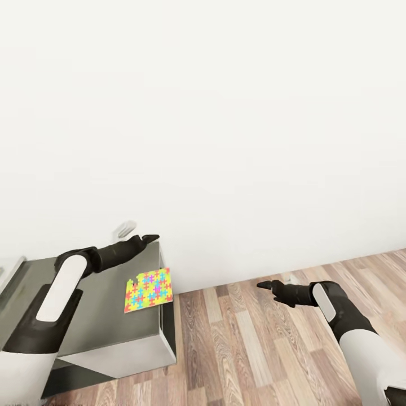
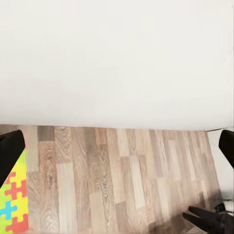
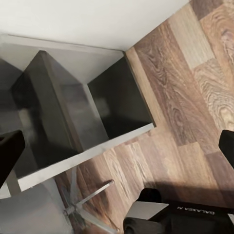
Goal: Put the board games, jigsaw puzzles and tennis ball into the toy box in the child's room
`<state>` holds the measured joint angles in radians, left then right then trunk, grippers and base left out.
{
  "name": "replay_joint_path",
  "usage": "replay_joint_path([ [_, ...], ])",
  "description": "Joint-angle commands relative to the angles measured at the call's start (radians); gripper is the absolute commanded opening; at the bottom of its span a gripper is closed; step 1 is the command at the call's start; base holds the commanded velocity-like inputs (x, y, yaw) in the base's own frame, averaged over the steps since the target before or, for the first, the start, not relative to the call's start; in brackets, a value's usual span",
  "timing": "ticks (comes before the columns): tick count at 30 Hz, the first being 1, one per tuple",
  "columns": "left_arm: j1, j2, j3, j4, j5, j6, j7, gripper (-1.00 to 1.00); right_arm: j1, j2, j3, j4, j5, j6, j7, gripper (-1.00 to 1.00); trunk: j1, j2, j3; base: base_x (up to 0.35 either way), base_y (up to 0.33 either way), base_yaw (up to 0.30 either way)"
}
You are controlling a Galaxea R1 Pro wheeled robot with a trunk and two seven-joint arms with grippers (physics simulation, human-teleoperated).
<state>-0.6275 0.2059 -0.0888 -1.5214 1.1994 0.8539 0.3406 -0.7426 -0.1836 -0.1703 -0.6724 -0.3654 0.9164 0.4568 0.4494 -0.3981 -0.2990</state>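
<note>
On the desk (image 1: 107,316) near its edge lies a jigsaw puzzle (image 1: 149,290); left tool (image 1: 148,239) spread, empty, right tool (image 1: 265,286) spread; a clumsy nudge might slide it onto the floor (image 1: 254,349).

A plain white wall (image 1: 225,113) is seen across the background, met by a wood plank floor (image 1: 254,349) laid in mixed brown tones. A dark grey cabinet (image 1: 113,332) is set against the wall, and 2 open compartments are shown at its end.
</note>
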Motion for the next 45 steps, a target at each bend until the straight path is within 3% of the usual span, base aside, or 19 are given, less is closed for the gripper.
replay_joint_path([
  [1, -0.008, -0.012, 0.0, -0.012, 0.039, 0.006, 0.049, 1.0, -0.001, 0.0, -0.004, 0.0, 0.005, 0.006, 0.007, 1.0, 0.001, -0.002, -0.002, 0.0, 0.0, 0.204],
  [6, -0.031, -0.043, 0.006, -0.04, 0.192, 0.017, 0.228, 1.0, -0.001, -0.006, -0.007, 0.001, 0.001, 0.009, 0.018, 1.0, 0.001, -0.002, -0.002, 0.0, 0.0, 0.238],
  [9, -0.053, -0.056, 0.006, -0.047, 0.254, 0.019, 0.339, 1.0, -0.007, -0.01, -0.008, 0.005, 0.0, 0.012, 0.049, 1.0, 0.001, -0.002, -0.002, 0.0, 0.0, 0.263],
  [11, -0.07, -0.064, 0.004, -0.05, 0.283, 0.018, 0.398, 1.0, -0.021, -0.015, -0.01, 0.02, -0.001, 0.024, 0.087, 1.0, 0.001, -0.002, -0.002, 0.0, 0.0, 0.271],
  [12, -0.092, -0.083, 0.002, -0.055, 0.32, 0.014, 0.466, 1.0, -0.059, -0.045, -0.011, 0.107, 0.0, 0.073, 0.195, 1.0, 0.001, -0.002, -0.001, 0.0, 0.0, 0.282],
  [21, -0.108, -0.136, 0.002, -0.066, 0.345, 0.012, 0.548, 1.0, -0.1, -0.112, -0.007, 0.231, 0.003, 0.121, 0.419, 1.0, 0.001, -0.002, 0.003, 0.0, 0.0, 0.286],
  [25, -0.118, -0.157, -0.006, -0.066, 0.345, 0.012, 0.568, 1.0, -0.104, -0.138, -0.006, 0.24, 0.004, 0.129, 0.461, 1.0, 0.001, -0.002, 0.005, 0.0, 0.0, 0.288],
  [31, -0.124, -0.161, -0.014, -0.066, 0.347, 0.017, 0.582, 1.0, -0.114, -0.176, -0.006, 0.246, 0.002, 0.131, 0.516, 1.0, 0.001, -0.002, 0.007, 0.0, 0.0, 0.289],
  [38, -0.129, -0.168, -0.017, -0.067, 0.347, 0.021, 0.583, 1.0, -0.12, -0.201, -0.003, 0.249, 0.007, 0.131, 0.624, 1.0, 0.024, -0.044, -0.01, 0.0, 0.0, 0.293],
  [42, -0.143, -0.176, -0.026, -0.067, 0.347, 0.019, 0.585, 1.0, -0.121, -0.203, -0.003, 0.254, 0.008, 0.131, 0.635, 1.0, 0.039, -0.072, -0.023, 0.0, 0.0, 0.218],
  [45, -0.161, -0.208, -0.04, -0.066, 0.347, 0.015, 0.595, 1.0, -0.12, -0.201, -0.003, 0.27, 0.009, 0.131, 0.63, 1.0, 0.05, -0.093, -0.032, 0.0, 0.0, 0.079],
])
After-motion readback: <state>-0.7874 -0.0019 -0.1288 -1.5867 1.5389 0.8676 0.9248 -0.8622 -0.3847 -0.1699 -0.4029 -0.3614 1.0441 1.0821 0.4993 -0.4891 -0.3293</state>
